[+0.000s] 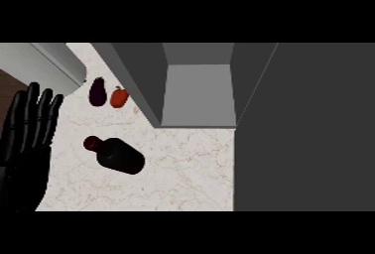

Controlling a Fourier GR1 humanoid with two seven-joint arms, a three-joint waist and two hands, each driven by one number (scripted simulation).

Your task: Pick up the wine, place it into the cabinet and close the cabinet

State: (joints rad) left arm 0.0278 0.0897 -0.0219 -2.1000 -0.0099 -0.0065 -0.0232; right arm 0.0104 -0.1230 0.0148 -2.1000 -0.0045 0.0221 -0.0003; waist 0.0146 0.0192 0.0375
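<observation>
My left hand (29, 134) rests open and empty at the surface's (183, 173) left edge; I risk toppling the wine (118, 156) by clipping it off-centre.

Wine bottle (117, 155) sits on the counter (183, 173) near the open cabinet (198, 94); left hand (22, 149) rests, fingers (33, 101) straight.

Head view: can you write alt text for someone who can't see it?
A dark wine bottle sits untouched on a pale marble counter, beside an open grey cabinet. Farther back lie an eggplant and a red-orange vegetable; the left robot hand rests open at the view's left edge.
</observation>
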